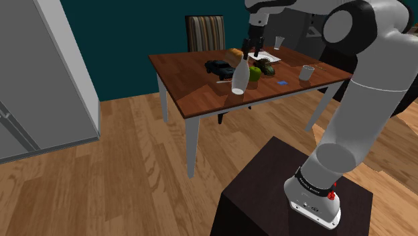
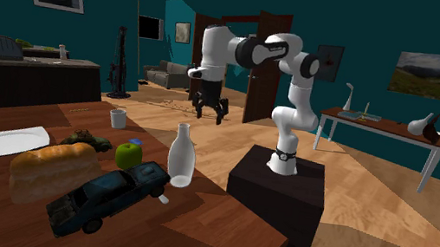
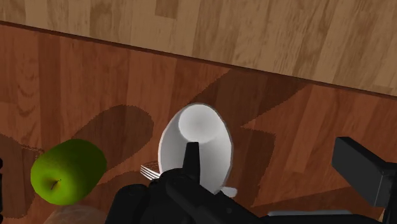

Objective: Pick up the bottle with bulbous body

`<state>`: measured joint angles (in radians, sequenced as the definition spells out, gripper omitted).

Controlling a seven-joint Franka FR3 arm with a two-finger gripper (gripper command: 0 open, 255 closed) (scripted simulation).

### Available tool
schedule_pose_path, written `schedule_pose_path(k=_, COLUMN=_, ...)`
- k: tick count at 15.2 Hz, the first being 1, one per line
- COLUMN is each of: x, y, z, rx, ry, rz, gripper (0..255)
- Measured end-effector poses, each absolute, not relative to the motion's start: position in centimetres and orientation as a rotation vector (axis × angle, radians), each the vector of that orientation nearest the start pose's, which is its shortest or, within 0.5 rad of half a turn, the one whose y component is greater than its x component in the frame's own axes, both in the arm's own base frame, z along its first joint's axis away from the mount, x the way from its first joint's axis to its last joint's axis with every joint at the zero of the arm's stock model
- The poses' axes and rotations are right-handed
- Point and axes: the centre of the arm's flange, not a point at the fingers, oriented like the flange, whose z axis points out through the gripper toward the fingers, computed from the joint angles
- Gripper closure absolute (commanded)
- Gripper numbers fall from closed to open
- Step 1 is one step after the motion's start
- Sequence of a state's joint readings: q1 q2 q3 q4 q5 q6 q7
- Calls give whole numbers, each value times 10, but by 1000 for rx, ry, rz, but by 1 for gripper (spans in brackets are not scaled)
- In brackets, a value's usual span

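White and plain, the one bottle stands upright on the brown wooden table, near the table's edge on the stand's side; it has a narrow neck over a rounded body, and from above its open mouth shows only white inside. Just beside it sits one green apple, and the tines of one fork lie on the wood at the bottle's foot. One black toy car is near the bottle on the shoulder view's left, with one loaf of bread behind it. One white plate lies farther along the table. Two white cups stand well apart, one toward the shoulder view's right, the other at the far edge; what is in them I cannot tell. The black gripper hangs above the table, over the bottle and apple, its fingers spread wide with nothing gripped. One striped chair stands behind the table
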<state>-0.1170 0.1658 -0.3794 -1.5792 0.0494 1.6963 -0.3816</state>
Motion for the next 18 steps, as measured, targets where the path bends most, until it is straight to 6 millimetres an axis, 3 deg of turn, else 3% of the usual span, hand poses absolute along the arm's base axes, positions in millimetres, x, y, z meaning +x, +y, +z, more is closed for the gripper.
schedule_pose_path(k=7, x=609, y=-329, z=527, rx=-3141, ry=159, rz=53, gripper=0)
schedule_pose_path(k=15, x=614, y=-335, z=493, rx=-3141, ry=154, rz=53, gripper=0)
schedule_pose_path(k=16, x=614, y=-335, z=491, rx=-3141, ry=153, rz=53, gripper=255)
schedule_pose_path(k=18, x=614, y=-335, z=490, rx=-3142, ry=154, rz=51, gripper=255)
